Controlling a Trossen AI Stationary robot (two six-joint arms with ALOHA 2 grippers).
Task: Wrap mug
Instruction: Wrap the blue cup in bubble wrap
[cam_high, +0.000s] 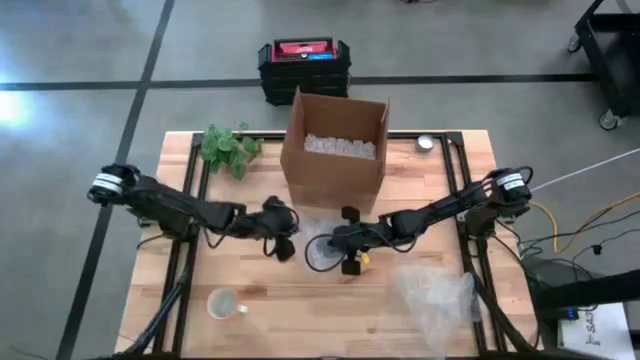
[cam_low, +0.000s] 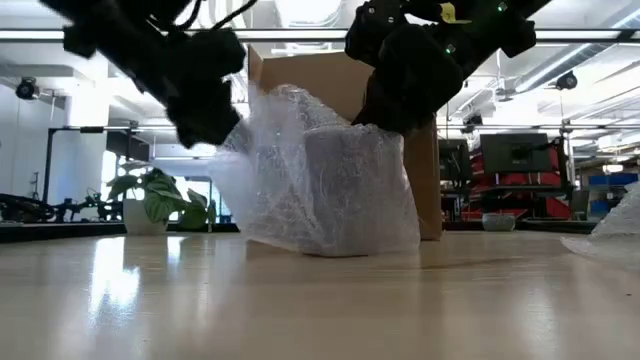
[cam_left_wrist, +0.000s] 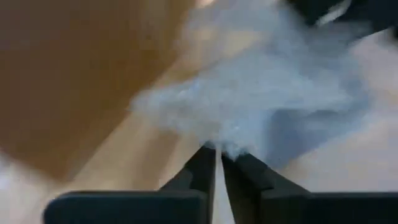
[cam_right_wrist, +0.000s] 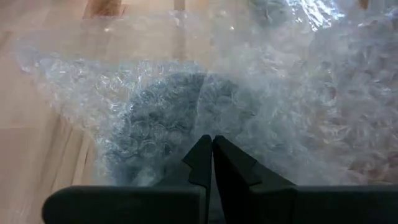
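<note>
On the tabletop (cam_high: 300, 300), near its middle, our left gripper (cam_high: 283, 240) and right gripper (cam_high: 345, 243) pinch bubble wrap (cam_low: 300, 170) around the mug (cam_low: 352, 190); next we fold it closed.

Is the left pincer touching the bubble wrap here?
Touching. The left wrist view shows the left pincer shut on an edge of the bubble wrap, its fingertips pinching the film.

Wrapped mug (cam_high: 322, 252) sits before box (cam_high: 334, 148), between grippers.
</note>
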